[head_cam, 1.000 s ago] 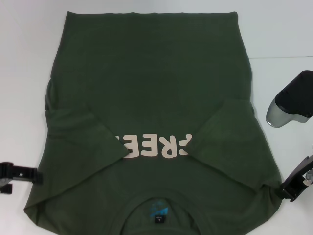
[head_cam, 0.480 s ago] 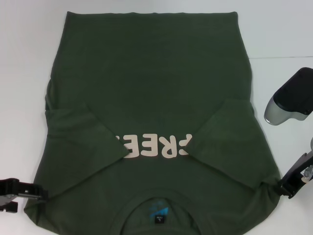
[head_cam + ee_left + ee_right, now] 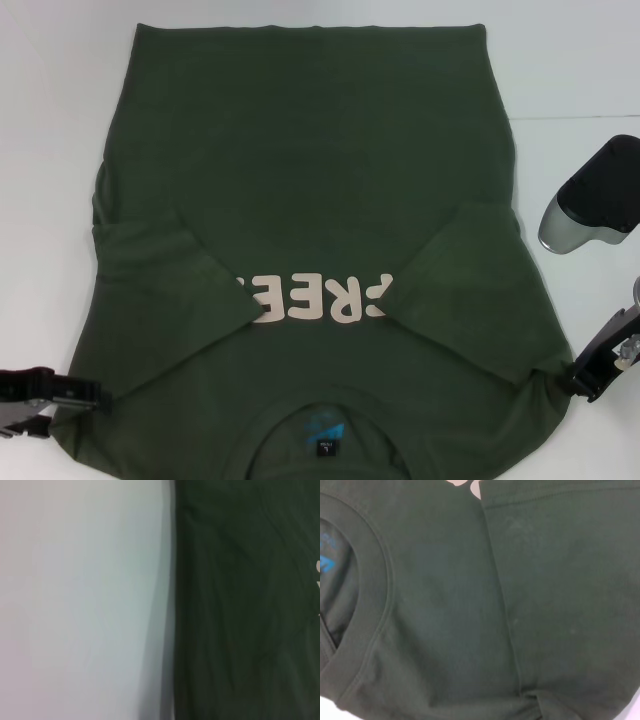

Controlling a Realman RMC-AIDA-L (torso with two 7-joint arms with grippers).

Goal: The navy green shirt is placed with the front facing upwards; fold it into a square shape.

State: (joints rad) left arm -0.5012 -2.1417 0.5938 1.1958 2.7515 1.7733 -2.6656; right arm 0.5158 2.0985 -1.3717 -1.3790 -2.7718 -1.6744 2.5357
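Observation:
The navy green shirt (image 3: pixel 310 180) lies flat on the white table, front up, with its collar (image 3: pixel 325 425) nearest me and its hem at the far side. Both sleeves are folded inward over the pale "FREE" print (image 3: pixel 315 298). My left gripper (image 3: pixel 60 392) is low at the near left shoulder corner and touches the shirt's edge. My right gripper (image 3: pixel 580 378) is at the near right shoulder corner, where the cloth is puckered (image 3: pixel 553 385). The right wrist view shows the collar (image 3: pixel 370 605), a sleeve seam and bunched cloth (image 3: pixel 537 702). The left wrist view shows the shirt's side edge (image 3: pixel 172 600).
The white table (image 3: pixel 50 120) shows on both sides of the shirt and beyond its hem. A grey and black part of my right arm (image 3: pixel 590 205) hangs over the table to the right of the shirt.
My left gripper has moved nearer to me and in toward the shirt, and now reaches its shoulder corner. My right gripper has shifted only slightly. The shirt lies as before.

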